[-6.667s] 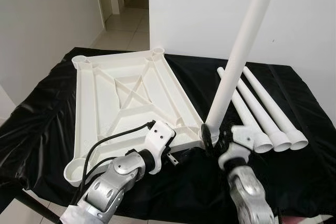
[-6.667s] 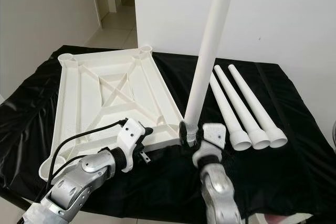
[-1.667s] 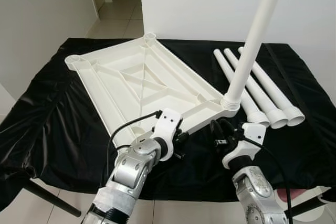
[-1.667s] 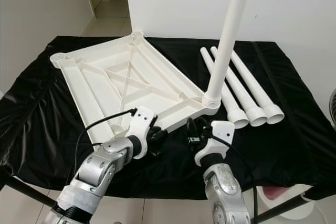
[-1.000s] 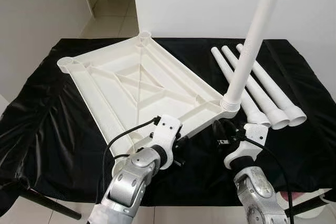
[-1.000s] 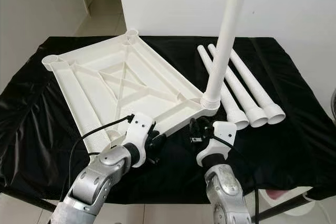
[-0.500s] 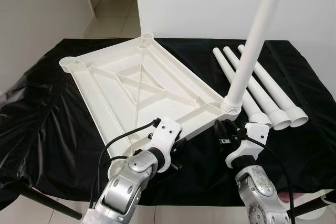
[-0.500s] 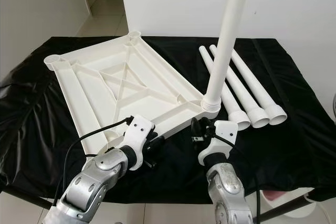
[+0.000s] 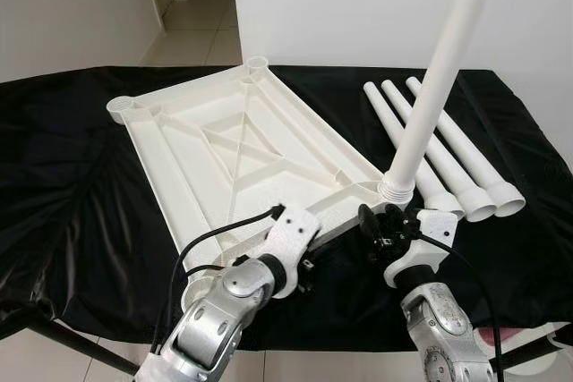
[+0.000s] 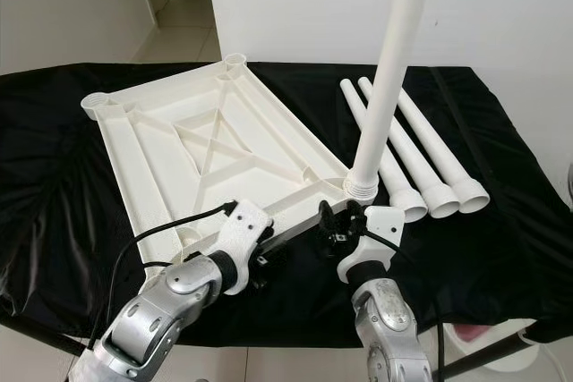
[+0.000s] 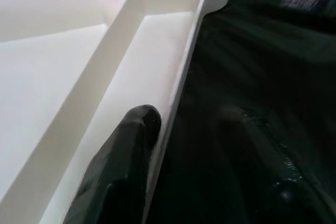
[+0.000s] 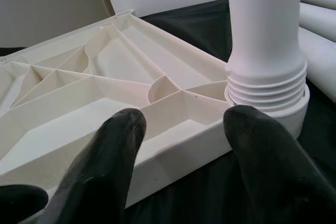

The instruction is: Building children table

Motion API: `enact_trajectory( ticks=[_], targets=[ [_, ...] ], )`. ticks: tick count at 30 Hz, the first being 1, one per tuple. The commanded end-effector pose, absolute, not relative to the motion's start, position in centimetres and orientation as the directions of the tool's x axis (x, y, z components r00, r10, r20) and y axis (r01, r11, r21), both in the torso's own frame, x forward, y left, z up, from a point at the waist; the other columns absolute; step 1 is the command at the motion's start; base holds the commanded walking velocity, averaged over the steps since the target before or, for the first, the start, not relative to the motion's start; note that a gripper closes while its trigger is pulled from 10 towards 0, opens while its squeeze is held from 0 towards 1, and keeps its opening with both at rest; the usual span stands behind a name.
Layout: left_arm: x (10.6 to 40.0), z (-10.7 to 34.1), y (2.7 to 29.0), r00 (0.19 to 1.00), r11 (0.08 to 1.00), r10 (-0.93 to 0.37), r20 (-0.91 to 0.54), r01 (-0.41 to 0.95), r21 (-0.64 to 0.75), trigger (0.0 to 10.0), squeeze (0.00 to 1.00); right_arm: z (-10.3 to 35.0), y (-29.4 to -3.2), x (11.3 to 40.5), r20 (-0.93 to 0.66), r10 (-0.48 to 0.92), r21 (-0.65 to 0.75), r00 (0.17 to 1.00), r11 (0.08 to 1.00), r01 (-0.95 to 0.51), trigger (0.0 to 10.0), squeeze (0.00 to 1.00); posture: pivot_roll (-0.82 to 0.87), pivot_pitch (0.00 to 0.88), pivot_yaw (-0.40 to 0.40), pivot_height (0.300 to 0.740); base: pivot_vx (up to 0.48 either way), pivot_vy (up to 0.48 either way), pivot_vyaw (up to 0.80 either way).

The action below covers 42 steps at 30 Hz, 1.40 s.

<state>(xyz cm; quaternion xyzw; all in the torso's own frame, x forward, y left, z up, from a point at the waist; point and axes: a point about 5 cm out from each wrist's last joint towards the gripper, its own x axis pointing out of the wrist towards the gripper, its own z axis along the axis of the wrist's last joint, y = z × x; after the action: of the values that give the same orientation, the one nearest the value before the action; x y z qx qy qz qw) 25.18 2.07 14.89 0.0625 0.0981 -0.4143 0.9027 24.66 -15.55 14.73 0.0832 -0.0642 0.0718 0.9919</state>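
Observation:
A white tabletop (image 9: 224, 145) lies upside down on the black cloth. One white leg (image 9: 430, 96) stands upright in its near right corner socket (image 9: 397, 191). My left gripper (image 9: 306, 264) is at the tabletop's near rim. In the left wrist view it is open (image 11: 189, 116): one finger (image 11: 131, 140) lies inside the rim wall and the other rests outside on the cloth. My right gripper (image 10: 336, 225) sits low before the socket corner, open (image 12: 181, 124). Its fingers (image 12: 121, 129) stand wide apart on either side of the corner edge, holding nothing.
Three loose white legs (image 9: 448, 158) lie side by side to the right of the tabletop. The black-covered table (image 9: 81, 194) ends just in front of my arms. A white wall stands close behind, and a hallway (image 9: 192, 6) opens at the back left.
My right gripper has moved in closer to the socket corner under the standing leg. My left gripper has moved onto the near rim. The camera has shifted slightly.

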Motion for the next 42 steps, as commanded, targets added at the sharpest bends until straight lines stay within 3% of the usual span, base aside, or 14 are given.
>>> enact_trajectory(
  ticks=[1,5,6,8,12,16,19,21,32,42],
  targets=[
    [24.2,15.1,1.3,0.467,0.481,-0.852,-0.235,0.877,-0.004,10.0,1.00,14.8,-15.5,24.5,0.146,0.135,0.162,0.980,0.974,-0.159,10.0,1.00,-0.07,0.095,0.080,0.740,0.000,0.000,0.00],
    [24.2,15.3,1.3,0.469,0.479,-0.852,-0.232,0.878,0.016,10.0,1.00,14.8,-15.5,24.5,0.147,0.138,0.155,0.979,0.975,-0.161,10.0,1.00,-0.07,0.095,0.078,0.740,0.000,0.000,0.00],
    [24.5,15.7,1.6,0.488,0.494,-0.844,-0.221,0.869,0.034,10.0,0.00,14.8,-15.5,24.4,0.147,0.141,0.143,0.979,0.976,-0.162,10.0,0.00,-0.07,0.095,0.076,0.740,0.000,0.000,0.00],
    [24.5,15.7,1.6,0.488,0.494,-0.844,-0.221,0.869,0.034,10.0,0.00,14.8,-15.5,24.4,0.147,0.141,0.143,0.979,0.976,-0.162,10.0,0.00,-0.07,0.095,0.076,0.740,0.000,0.000,0.00],
    [26.1,17.9,3.0,0.594,0.590,-0.797,-0.109,0.804,0.071,10.0,0.00,14.6,-15.6,24.1,0.144,0.148,0.128,0.979,0.978,-0.167,10.0,0.00,-0.06,0.093,0.071,0.740,0.000,0.000,0.00],
    [26.5,18.5,3.4,0.621,0.616,-0.780,-0.081,0.784,0.081,10.0,0.00,14.5,-15.6,24.0,0.142,0.148,0.125,0.979,0.978,-0.166,10.0,0.00,-0.06,0.093,0.069,0.740,0.000,0.000,0.00],
    [28.3,19.3,5.0,0.728,0.725,-0.684,-0.046,0.686,0.066,10.0,0.00,14.4,-15.5,24.0,0.138,0.148,0.128,0.979,0.978,-0.166,10.0,0.00,-0.06,0.090,0.067,0.740,0.000,0.000,0.00],
    [28.7,19.2,5.4,0.751,0.748,-0.658,-0.054,0.660,0.068,10.0,0.00,14.4,-15.5,24.0,0.138,0.149,0.129,0.979,0.977,-0.167,10.0,0.00,-0.06,0.090,0.067,0.740,0.000,0.000,0.00],
    [30.6,16.0,6.8,0.834,0.839,-0.498,-0.237,0.532,0.113,10.0,0.00,15.0,-15.1,23.8,0.160,0.159,0.142,0.974,0.973,-0.182,10.0,0.00,-0.07,0.081,0.071,0.740,0.000,0.000,0.00],
    [31.1,15.9,6.2,0.851,0.871,-0.455,-0.262,0.487,0.071,10.0,0.00,15.2,-15.1,23.0,0.159,0.160,0.141,0.974,0.973,-0.182,10.0,0.00,-0.08,0.088,0.075,0.740,0.000,0.000,0.00]
  ],
)
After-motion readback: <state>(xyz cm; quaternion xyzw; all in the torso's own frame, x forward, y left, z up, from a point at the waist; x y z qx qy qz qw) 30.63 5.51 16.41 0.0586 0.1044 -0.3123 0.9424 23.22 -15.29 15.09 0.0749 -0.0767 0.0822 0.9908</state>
